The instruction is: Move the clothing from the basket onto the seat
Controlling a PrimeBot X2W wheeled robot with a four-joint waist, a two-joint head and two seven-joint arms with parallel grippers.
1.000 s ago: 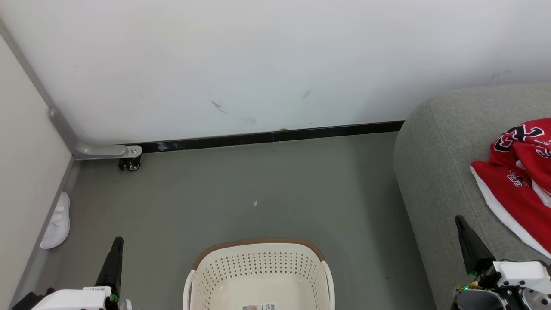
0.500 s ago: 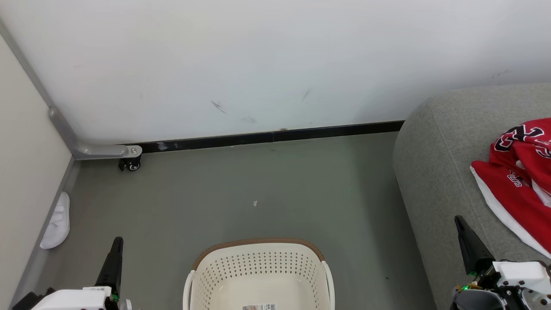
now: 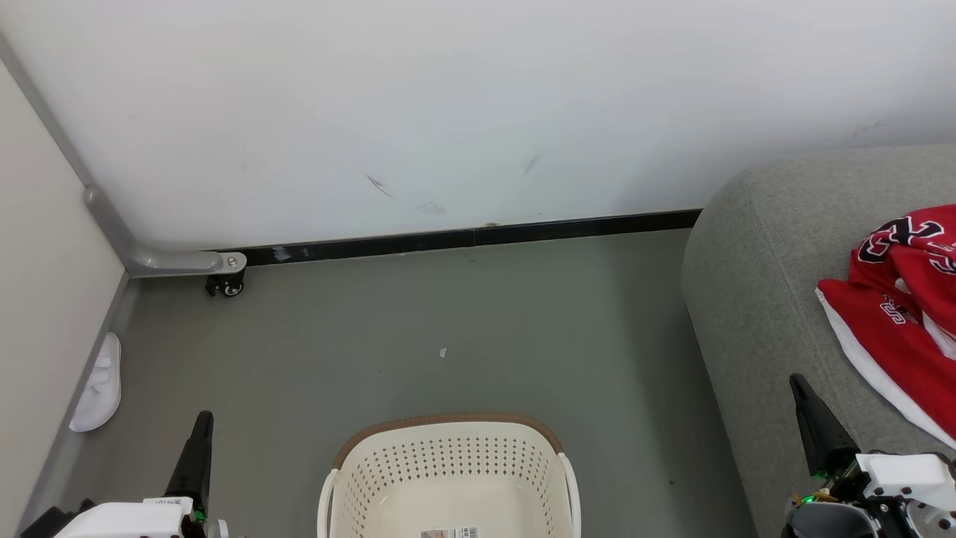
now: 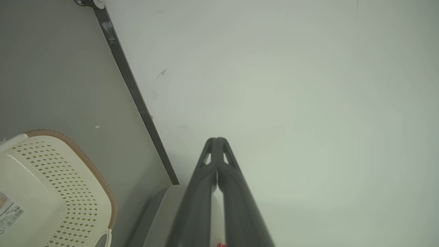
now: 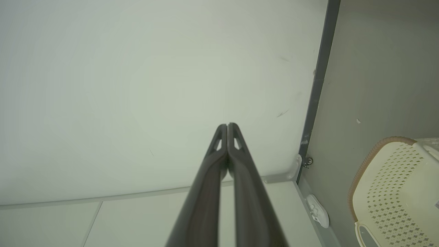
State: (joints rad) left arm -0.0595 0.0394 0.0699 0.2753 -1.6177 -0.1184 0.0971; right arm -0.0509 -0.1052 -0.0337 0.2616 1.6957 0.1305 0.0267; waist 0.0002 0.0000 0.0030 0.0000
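The red clothing [image 3: 904, 314] with white trim and black-and-white lettering lies on the grey seat [image 3: 754, 299] at the right edge of the head view. The cream basket [image 3: 448, 478] with a brown rim stands on the floor at bottom centre; the part of its inside that shows holds no clothing, just a barcode label. It also appears as the basket [image 4: 51, 192] in the left wrist view and the basket [image 5: 398, 192] in the right wrist view. My left gripper [image 3: 200, 424] [image 4: 216, 140] is shut and holds nothing, left of the basket. My right gripper [image 3: 798, 382] [image 5: 227, 125] is shut too, beside the seat's front.
A white wall with a black skirting strip [image 3: 463, 239] runs across the back. A grey frame leg on a caster [image 3: 226, 284] stands at the left corner. A white slipper [image 3: 98, 385] lies along the left wall. A small scrap [image 3: 443, 353] lies on the grey floor.
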